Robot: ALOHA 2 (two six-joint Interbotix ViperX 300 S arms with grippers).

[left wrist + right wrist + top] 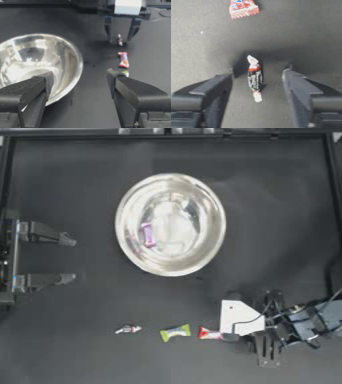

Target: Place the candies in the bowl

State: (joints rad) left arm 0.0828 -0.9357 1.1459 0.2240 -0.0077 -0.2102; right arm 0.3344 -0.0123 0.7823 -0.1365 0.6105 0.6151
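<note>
- Between the right pincer's (pixel 258 82) spread jaws lies a small white-and-dark twist-wrapped candy (pixel 254 77), flat on the dark tabletop (pixel 204 45).
- Just beyond it sits a red-wrapped candy (pixel 242 8).
- Left pincer (pixel 67 258) waits open, well apart, beside the shiny silver metal bowl (pixel 200 193), which holds a purple candy (pixel 147 234).

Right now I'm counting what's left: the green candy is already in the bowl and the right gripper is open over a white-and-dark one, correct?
Not quite: the top view shows the purple candy in the bowl; the green candy lies on the table. The right gripper is indeed open over a white-and-dark candy.
</note>
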